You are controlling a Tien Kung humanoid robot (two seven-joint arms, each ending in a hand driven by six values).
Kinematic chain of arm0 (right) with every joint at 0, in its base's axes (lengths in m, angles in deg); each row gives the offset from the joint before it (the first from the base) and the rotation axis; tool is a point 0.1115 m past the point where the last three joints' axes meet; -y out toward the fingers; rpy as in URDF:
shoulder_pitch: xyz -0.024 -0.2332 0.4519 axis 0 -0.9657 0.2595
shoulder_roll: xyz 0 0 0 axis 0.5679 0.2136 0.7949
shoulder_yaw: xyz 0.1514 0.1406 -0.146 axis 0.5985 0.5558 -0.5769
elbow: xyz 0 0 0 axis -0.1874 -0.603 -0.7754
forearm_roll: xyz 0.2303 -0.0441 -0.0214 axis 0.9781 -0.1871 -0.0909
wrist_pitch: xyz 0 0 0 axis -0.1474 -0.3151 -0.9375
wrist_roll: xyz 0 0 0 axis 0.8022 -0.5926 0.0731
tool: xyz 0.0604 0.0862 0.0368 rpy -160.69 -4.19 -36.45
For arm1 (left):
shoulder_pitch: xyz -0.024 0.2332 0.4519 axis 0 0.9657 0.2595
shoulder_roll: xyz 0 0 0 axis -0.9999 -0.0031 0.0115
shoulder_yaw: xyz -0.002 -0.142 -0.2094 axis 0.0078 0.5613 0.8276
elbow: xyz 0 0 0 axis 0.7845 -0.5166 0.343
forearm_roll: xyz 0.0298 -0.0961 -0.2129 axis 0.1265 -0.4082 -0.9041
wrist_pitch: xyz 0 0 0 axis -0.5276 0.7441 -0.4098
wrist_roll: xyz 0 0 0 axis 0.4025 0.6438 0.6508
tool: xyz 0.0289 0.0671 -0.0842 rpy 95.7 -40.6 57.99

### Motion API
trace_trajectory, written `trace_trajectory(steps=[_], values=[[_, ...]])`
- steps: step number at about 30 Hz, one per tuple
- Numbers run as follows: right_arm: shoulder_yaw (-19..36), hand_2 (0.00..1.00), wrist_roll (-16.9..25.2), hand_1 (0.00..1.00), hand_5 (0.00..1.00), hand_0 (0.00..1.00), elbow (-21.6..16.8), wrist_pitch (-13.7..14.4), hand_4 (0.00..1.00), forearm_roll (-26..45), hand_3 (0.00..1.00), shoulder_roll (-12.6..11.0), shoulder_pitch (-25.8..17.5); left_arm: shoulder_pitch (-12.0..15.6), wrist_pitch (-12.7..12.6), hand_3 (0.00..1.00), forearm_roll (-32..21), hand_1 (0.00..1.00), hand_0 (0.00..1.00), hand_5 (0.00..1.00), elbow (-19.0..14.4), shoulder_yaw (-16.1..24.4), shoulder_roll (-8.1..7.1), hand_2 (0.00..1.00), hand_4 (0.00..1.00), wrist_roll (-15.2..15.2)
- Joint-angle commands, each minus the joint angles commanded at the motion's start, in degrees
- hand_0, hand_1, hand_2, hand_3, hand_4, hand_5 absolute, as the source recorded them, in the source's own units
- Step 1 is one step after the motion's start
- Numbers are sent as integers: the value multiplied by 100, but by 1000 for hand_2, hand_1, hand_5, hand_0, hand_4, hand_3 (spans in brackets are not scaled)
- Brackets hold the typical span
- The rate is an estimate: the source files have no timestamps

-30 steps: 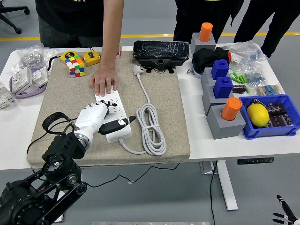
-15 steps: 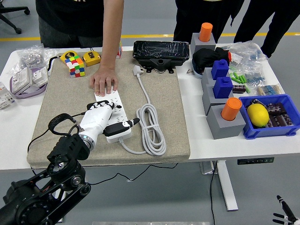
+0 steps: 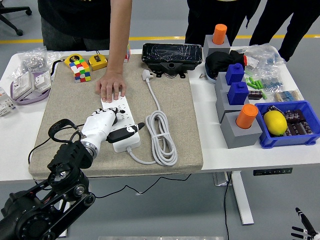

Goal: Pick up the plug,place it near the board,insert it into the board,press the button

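A white power strip [image 3: 122, 125] lies on the beige mat [image 3: 175, 110], its white cord coiled at the right and ending in a white plug [image 3: 146, 75]. My left hand [image 3: 104, 123], white with dark fingertips, lies flat on the strip's near half, thumb stretched toward the cord. It grips nothing that shows, and whatever is under the palm is hidden. A black cable [image 3: 59, 127] loops just left of my wrist. A person's hand [image 3: 111, 87] presses down on the strip's far end. Only the tips of my right hand [image 3: 302, 229] show at the bottom right corner, below the table.
On the far part of the mat are a colour cube [image 3: 80, 70], yellow tape measures and a black box [image 3: 173, 56]. On the right stand grey blocks with blue and orange pegs [image 3: 241, 122] and a blue bin [image 3: 295, 127]. Bags of parts lie at far left.
My left hand slid toward the strip's near end half a second ago and is now back where it was a second ago. The person's hand has not moved.
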Motion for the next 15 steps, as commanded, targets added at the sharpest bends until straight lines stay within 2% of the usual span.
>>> trace_trajectory(steps=[2, 3, 6, 8, 9, 14, 15], values=[[-1, 683, 5, 715, 984, 787, 0, 2, 998, 6, 669, 1, 3, 33, -191, 836, 48, 908, 961, 998, -170, 50, -21, 862, 998, -65], [-1, 683, 6, 715, 985, 787, 0, 3, 998, 8, 670, 1, 5, 55, -342, 813, 77, 817, 813, 940, -287, 80, -30, 798, 998, -181], [12, 683, 4, 715, 985, 787, 0, 4, 998, 1, 670, 1, 8, 139, -602, 813, -89, 817, 813, 940, -617, 214, -17, 798, 998, -548], [17, 683, 2, 715, 985, 787, 0, 4, 998, 1, 670, 3, 6, 185, -605, 813, -106, 817, 813, 940, -812, 293, -13, 798, 998, -656], [18, 683, 1, 715, 983, 787, 0, 5, 998, 1, 669, 3, 5, 209, -567, 681, -106, 445, 378, 225, -896, 338, -20, 493, 718, -703], [25, 683, 0, 715, 983, 787, 0, 9, 998, 0, 669, 7, 4, 340, -124, 681, -230, 445, 378, 225, -1325, 589, -84, 493, 718, -880], [26, 683, 0, 715, 982, 788, 0, 10, 998, 0, 669, 8, 5, 359, -38, 651, -246, 84, 223, 2, -1347, 626, -94, 176, 605, -893]])
